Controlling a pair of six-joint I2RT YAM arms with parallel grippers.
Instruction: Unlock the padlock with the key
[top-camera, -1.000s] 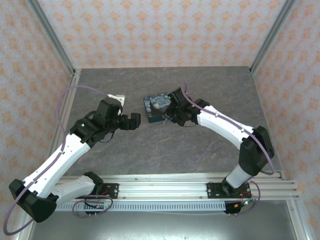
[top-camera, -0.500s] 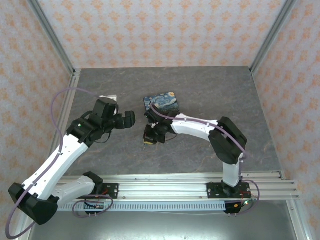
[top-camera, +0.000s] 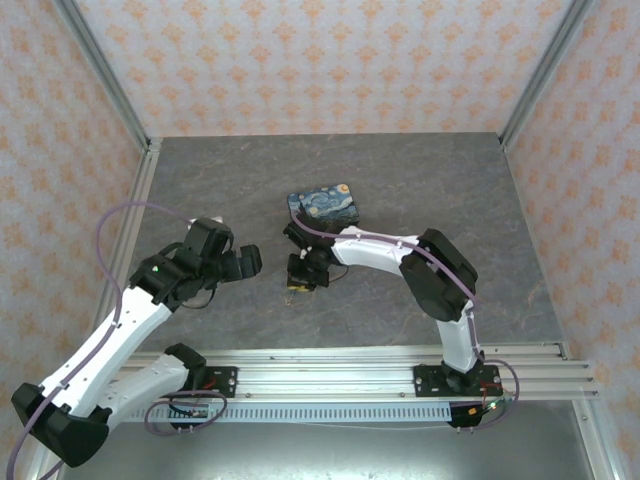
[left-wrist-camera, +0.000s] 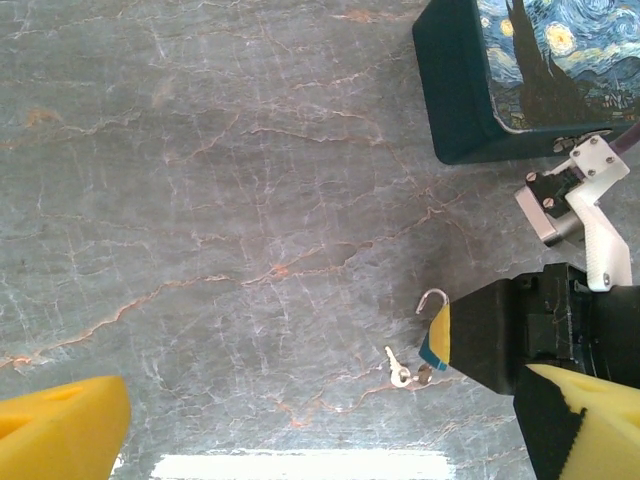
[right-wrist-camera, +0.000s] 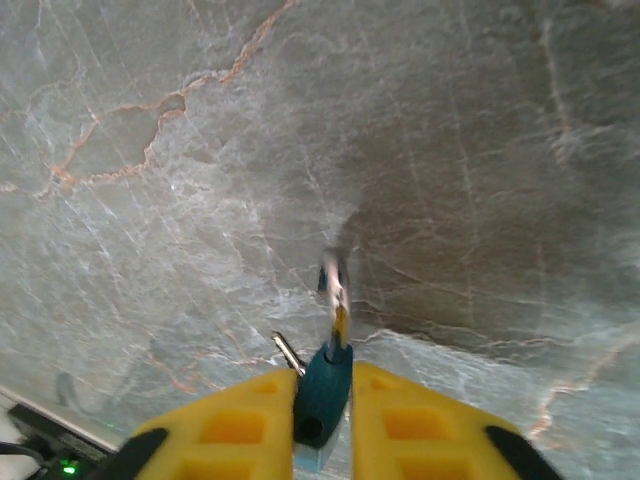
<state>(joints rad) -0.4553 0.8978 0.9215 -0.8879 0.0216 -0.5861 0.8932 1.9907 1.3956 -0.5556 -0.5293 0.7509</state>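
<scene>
The teal padlock stands between the yellow fingers of my right gripper, its shackle swung open and blurred. The left finger touches the body; a thin gap shows at the right finger. The small metal key lies on the table just left of the padlock. In the left wrist view the padlock peeks out at the right gripper's tip with the key beside it. My left gripper hovers left of them, wide open and holding nothing. In the top view the right gripper points down at the table.
The blue-and-yellow Starry Night tin sits just behind the right gripper, its dark side at the left wrist view's upper right. A pale strip marks the table's near edge. Patterned walls enclose the grey marbled table.
My right gripper swung from the tin's side down to the table in front of it with the padlock, and its jaws have begun to part. My left gripper drew back toward the near left.
</scene>
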